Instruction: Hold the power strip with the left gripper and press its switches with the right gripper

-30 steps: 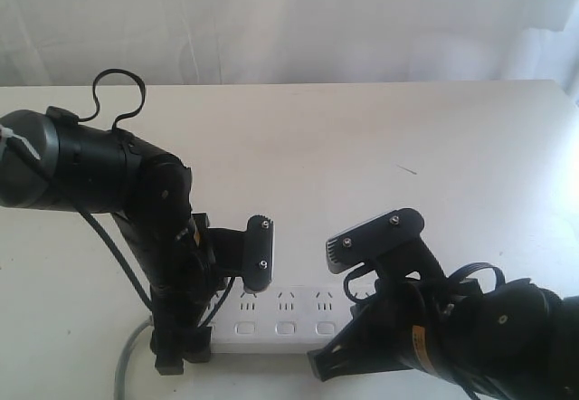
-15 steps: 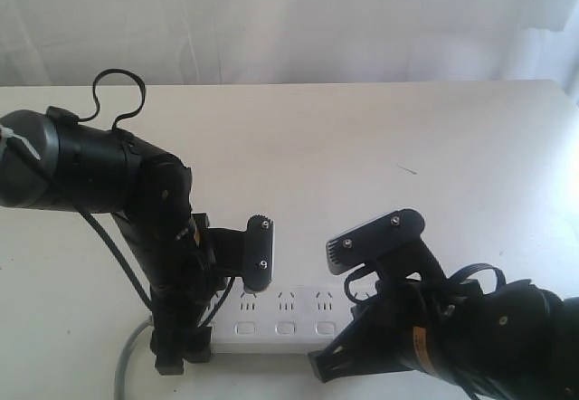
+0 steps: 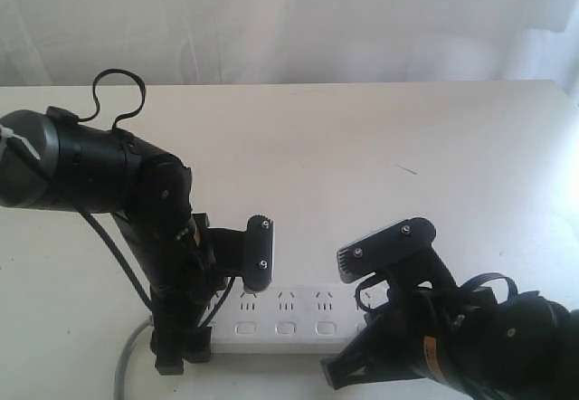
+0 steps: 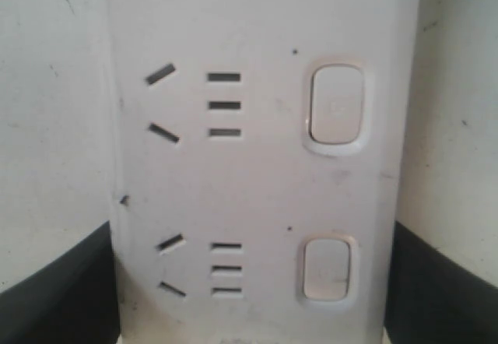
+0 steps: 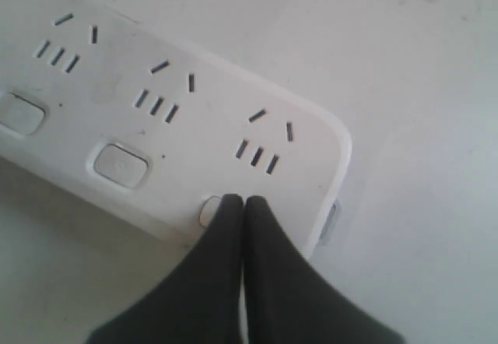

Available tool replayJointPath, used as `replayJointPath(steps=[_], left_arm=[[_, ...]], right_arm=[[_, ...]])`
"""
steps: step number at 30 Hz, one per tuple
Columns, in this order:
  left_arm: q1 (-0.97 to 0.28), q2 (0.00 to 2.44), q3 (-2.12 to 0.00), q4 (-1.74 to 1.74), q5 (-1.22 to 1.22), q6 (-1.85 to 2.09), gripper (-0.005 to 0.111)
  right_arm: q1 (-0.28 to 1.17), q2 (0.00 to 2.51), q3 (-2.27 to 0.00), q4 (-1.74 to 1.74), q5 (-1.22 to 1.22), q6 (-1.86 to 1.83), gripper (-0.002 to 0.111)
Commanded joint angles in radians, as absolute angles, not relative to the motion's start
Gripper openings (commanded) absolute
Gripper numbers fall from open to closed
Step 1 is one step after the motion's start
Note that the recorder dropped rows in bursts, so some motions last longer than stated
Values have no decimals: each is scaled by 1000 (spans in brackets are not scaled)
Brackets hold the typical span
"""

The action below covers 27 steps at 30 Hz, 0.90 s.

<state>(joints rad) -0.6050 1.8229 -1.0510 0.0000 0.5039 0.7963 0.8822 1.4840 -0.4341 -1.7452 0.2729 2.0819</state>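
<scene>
The long white plastic power strip [image 5: 202, 126] lies on the white tabletop [image 3: 362, 147], clamped across its width near its grey cord [image 3: 128, 357] by the black, grey-padded left gripper [image 3: 215, 308]. The black, yellow-labelled right gripper [image 5: 243, 204], fingers pinched together and empty, touches the endmost small white rounded switch [image 5: 207, 212]. Perched on that button's rim, the tips could skid off, or the push could swivel the strip's free end

Bright, washed-out daylight from the curtained background; soft shadows, mild blur throughout.
</scene>
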Motion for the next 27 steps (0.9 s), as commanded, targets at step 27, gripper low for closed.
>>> replayJointPath(steps=[27], left_arm=[[-610, 1839, -1032, 0, 581, 789, 0]], right_arm=[[879, 1603, -434, -1744, 261, 2091, 0]])
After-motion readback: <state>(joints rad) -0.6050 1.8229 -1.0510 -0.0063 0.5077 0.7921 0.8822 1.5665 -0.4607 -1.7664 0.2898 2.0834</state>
